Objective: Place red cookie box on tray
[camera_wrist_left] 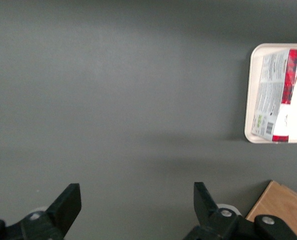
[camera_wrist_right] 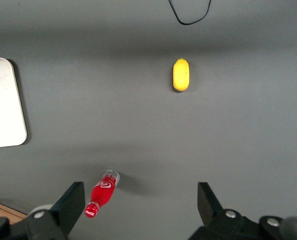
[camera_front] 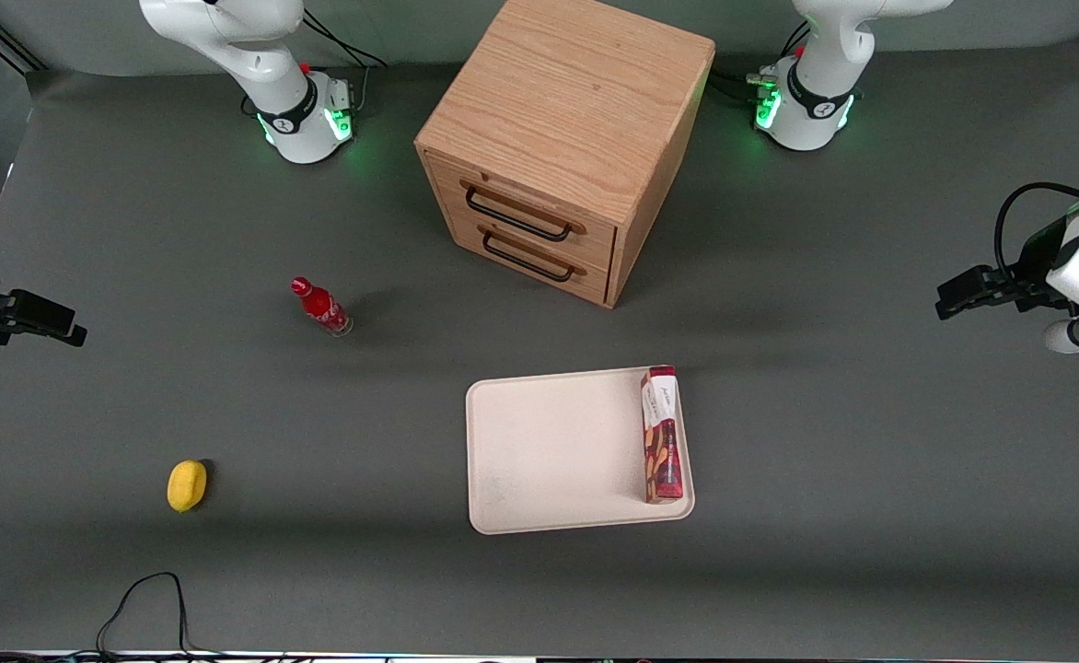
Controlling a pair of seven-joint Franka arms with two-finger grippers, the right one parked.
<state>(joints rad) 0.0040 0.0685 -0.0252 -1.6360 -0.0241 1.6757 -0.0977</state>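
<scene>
One long, narrow red cookie box of dark-red cardboard, printed with a white label patch and golden-brown cookies, lies flat inside the one tray, a smooth cream-white rectangle with rounded corners and a low raised rim, seen in the lower middle of the front view. The box runs along the tray's short edge at the working arm's end, just inside the rim, and nothing else is in the tray; the rest of its surface is plain. The gripper hangs at the right edge of the front view, well apart from the tray and above bare table, its two black fingers spread wide and holding nothing. The table is covered in matte dark grey. At upper centre stands one boxy cabinet of light oak-grain wood with two drawers, each with a thin black bar handle, both closed. One small red bottle with a red cap stands toward the parked arm's end, and one rounded yellow object lies nearer the front camera than the bottle. A single black cable loops at the lower left.
</scene>
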